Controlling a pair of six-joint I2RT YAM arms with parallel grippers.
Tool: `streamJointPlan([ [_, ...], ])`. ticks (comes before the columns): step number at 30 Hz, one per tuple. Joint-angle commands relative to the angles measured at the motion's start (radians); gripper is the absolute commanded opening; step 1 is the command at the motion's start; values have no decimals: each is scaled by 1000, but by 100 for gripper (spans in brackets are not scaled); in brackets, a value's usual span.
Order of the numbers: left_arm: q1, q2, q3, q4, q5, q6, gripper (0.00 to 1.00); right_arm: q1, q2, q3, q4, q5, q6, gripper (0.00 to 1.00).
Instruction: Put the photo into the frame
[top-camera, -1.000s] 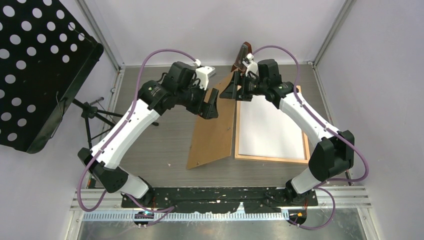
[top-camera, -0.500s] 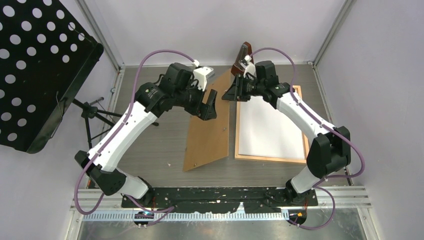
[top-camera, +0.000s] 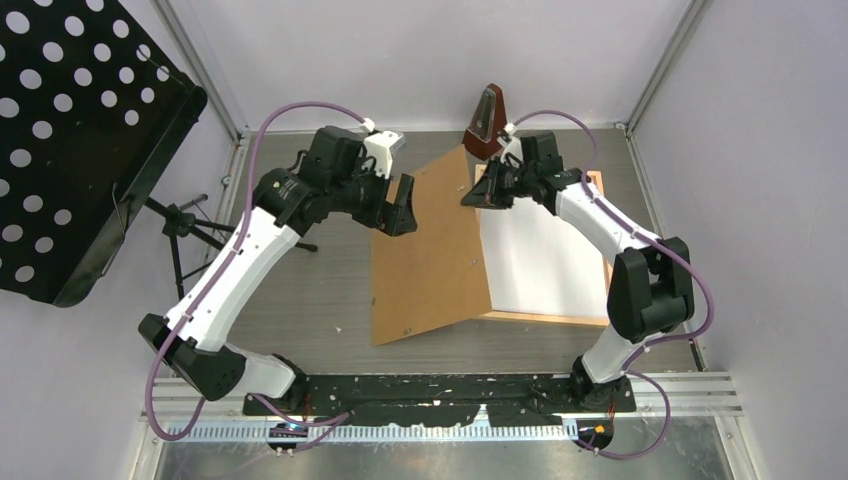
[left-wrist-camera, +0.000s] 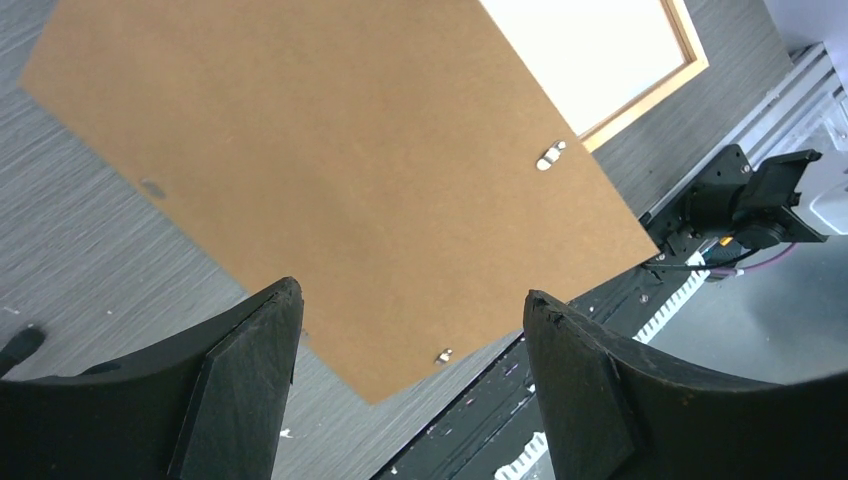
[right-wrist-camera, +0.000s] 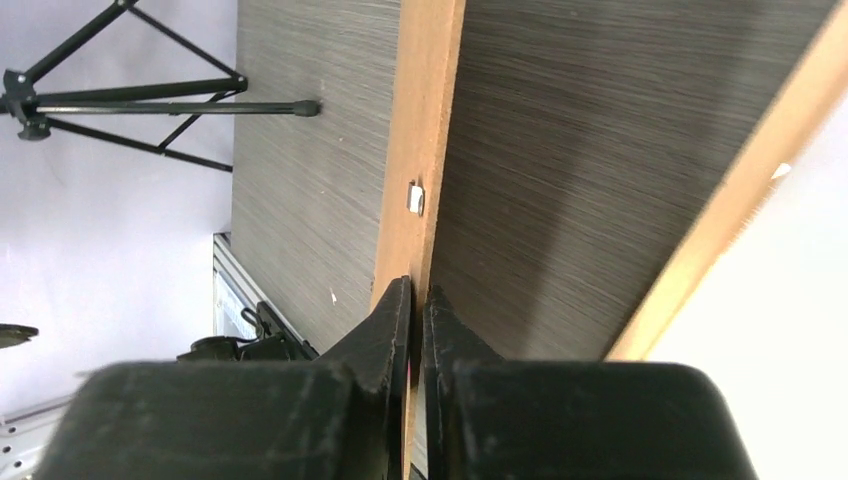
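The light-wood frame (top-camera: 545, 318) lies flat on the table's right side. Inside it the photo (top-camera: 550, 260) shows only its plain white back. A brown backing board (top-camera: 430, 250) slants from the table up over the frame's left rail. My right gripper (top-camera: 478, 192) is shut on the board's right edge; in the right wrist view the fingers (right-wrist-camera: 417, 290) pinch that thin edge (right-wrist-camera: 425, 120). My left gripper (top-camera: 395, 215) hangs open above the board's left edge, touching nothing. Its wrist view shows the board (left-wrist-camera: 340, 170) and a frame corner (left-wrist-camera: 650, 95) below.
A black perforated music stand (top-camera: 70, 140) on a tripod (top-camera: 185, 225) stands at the table's left edge. A dark brown wedge-shaped piece (top-camera: 487, 125) sits at the back beside my right gripper. Walls close in at the back and right.
My right gripper went from open to shut on the board's right edge. The board has swung right, now overlapping the frame's left side. My left arm drew back to the left.
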Motion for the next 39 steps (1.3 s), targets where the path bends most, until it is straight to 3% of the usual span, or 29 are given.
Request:
streamJointPlan([
  [1, 31, -33, -8, 54, 22, 0, 79, -64, -91, -74, 95, 18, -22, 6],
  [13, 72, 6, 5, 47, 21, 24, 78, -287, -348, -331, 237, -138, 49, 6],
  [26, 83, 97, 24, 55, 57, 37, 75, -569, -451, -454, 236, -395, 2, 6],
  [32, 84, 108, 17, 61, 69, 33, 74, -659, -450, -453, 183, -463, -48, 6],
  [39, 83, 103, -9, 71, 70, 32, 74, -737, -395, -343, -38, -499, -232, 6],
])
